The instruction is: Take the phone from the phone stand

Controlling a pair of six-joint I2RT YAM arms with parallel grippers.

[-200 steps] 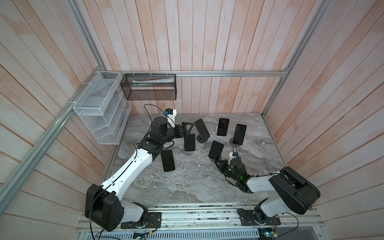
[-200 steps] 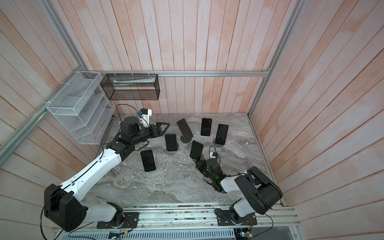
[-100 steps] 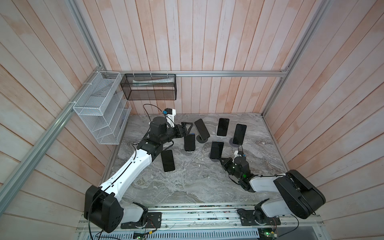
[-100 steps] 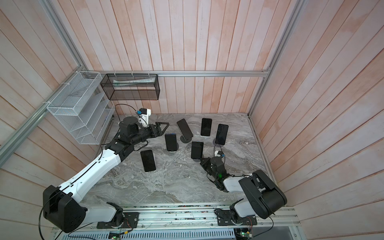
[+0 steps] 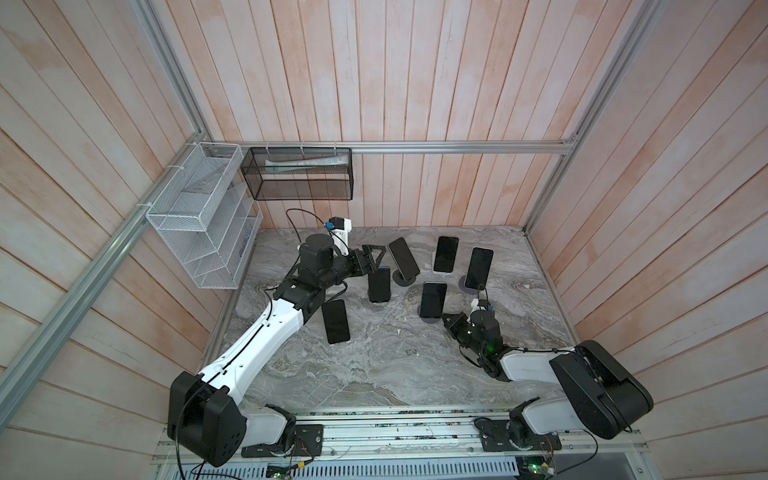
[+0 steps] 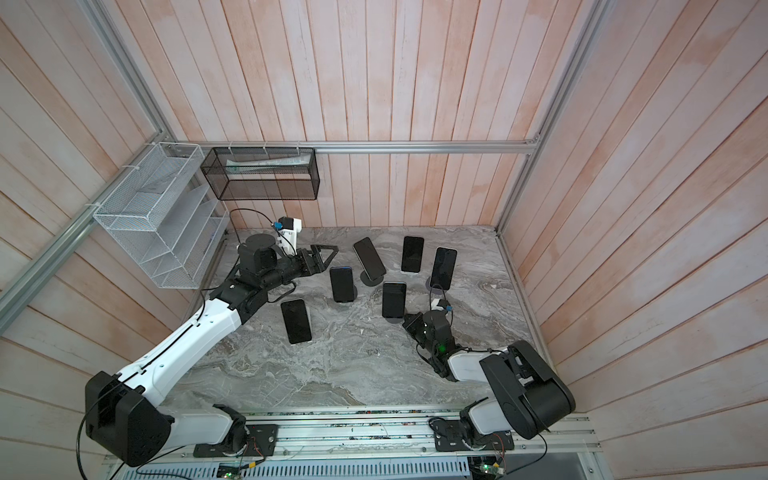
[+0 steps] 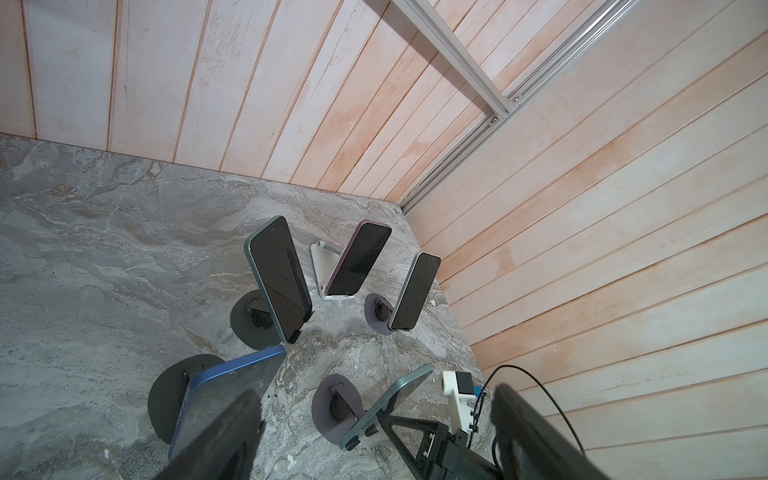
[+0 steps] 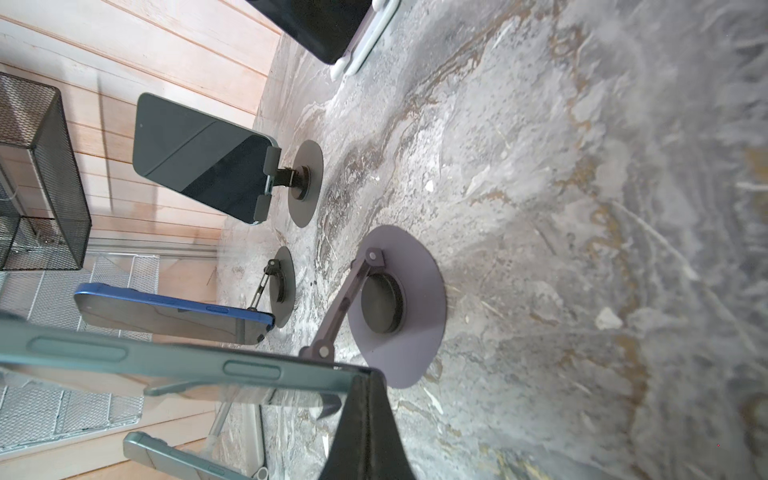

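Several dark-screened phones stand on stands on the marble table (image 5: 374,365). A teal phone (image 5: 432,299) (image 8: 187,361) leans on a purple round-based phone stand (image 5: 430,319) (image 8: 399,307). My right gripper (image 5: 451,325) (image 8: 365,411) is shut, its tip touching that phone's lower corner. My left gripper (image 5: 375,258) (image 7: 376,399) is open with nothing between its fingers, just behind a blue phone (image 5: 379,284) (image 7: 232,390) on a dark stand. In the left wrist view the right gripper sits under the teal phone (image 7: 395,399).
One phone (image 5: 336,321) leans on a stand beside the left arm. Further back, a phone (image 5: 403,257) stands on a dark stand, one (image 5: 445,253) on a white stand, and another (image 5: 478,268) on a grey base. Wire baskets (image 5: 208,216) (image 5: 299,178) hang on the walls.
The teal phone stood slanted a second ago and now stands straight on its stand. My right gripper swung right, staying at the phone's lower corner. The left arm barely moved.
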